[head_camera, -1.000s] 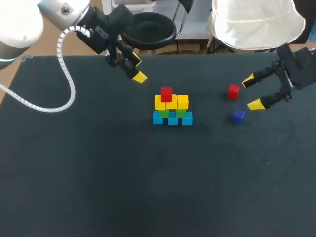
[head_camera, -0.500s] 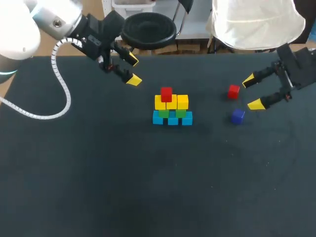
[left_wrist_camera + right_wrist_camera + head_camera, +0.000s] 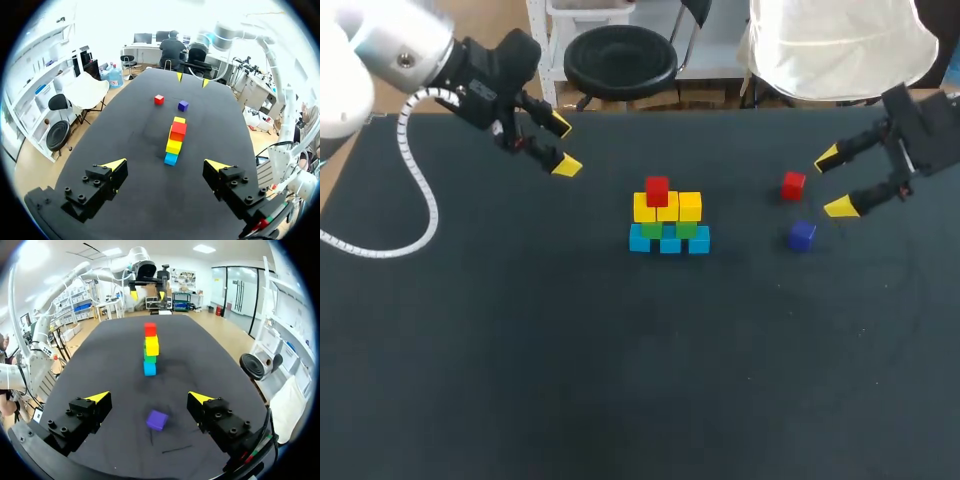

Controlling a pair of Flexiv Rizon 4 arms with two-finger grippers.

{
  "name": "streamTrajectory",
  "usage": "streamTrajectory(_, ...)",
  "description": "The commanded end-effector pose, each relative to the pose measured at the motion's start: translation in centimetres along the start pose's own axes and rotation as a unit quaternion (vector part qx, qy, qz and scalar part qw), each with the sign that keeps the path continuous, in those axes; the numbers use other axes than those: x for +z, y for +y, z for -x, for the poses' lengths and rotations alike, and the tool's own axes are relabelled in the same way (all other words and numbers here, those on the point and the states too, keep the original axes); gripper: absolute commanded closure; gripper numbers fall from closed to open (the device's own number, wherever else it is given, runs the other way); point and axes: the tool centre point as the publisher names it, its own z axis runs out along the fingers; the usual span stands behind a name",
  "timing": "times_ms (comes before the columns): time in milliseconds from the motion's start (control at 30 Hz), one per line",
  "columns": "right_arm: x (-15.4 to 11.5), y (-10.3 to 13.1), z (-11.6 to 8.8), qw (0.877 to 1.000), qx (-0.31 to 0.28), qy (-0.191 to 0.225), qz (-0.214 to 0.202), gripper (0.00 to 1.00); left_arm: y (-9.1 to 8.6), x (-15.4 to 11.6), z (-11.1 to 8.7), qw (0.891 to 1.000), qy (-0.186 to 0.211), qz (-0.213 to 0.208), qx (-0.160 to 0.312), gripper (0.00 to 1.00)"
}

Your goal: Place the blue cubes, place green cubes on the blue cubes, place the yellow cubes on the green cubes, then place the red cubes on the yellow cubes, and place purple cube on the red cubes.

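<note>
Black bench (image 3: 520,350): cube stack (image 3: 668,222) near its middle, blue row lowest, then green, yellow, one red on top. Loose red cube (image 3: 793,185) and purple cube (image 3: 802,235) lie toward the right edge, just beside the right gripper (image 3: 832,183), fingers apart. Left gripper (image 3: 563,146), fingers likewise apart, hovers near the far left corner.

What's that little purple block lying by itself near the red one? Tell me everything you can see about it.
The purple block is a small cube with plain, matte faces in one solid colour; whether it is wood or plastic I cannot tell. It sits flat on the dark table, touching nothing else. A loose red block lies close by but apart, and the stack of coloured blocks stands further off. The right pincer is open nearby, not touching it.
</note>
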Motion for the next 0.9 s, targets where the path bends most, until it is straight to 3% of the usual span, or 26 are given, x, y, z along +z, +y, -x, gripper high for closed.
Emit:
streamTrajectory(33,0.4,-2.2,-0.7,1.0,0.003,0.022,0.013,0.0,-0.1,0.0,-0.1,1.0,-0.002,0.001,0.001,0.0)
streamTrajectory(167,0.9,-3.9,-2.4,1.0,-0.001,0.009,0.023,0.0,-0.1,0.0,-0.1,1.0,-0.002,0.001,0.001,0.0)
streamTrajectory(433,2.0,-5.2,-3.8,0.999,0.004,-0.028,0.034,0.0,-0.1,0.0,-0.1,1.0,-0.002,0.001,0.001,0.0)
streamTrajectory(767,2.0,-5.2,-3.8,0.999,0.004,-0.028,0.034,0.0,-0.1,0.0,-0.1,1.0,-0.002,0.001,0.001,0.0)
streamTrajectory(833,2.4,-5.1,-3.9,1.0,0.017,0.001,0.018,0.0,-0.1,0.0,-0.1,1.0,-0.002,0.001,0.001,0.0)
streamTrajectory(900,2.7,-5.5,-4.2,1.0,0.022,-0.007,0.017,0.0,-0.1,0.0,-0.1,1.0,-0.002,0.001,0.001,0.0)
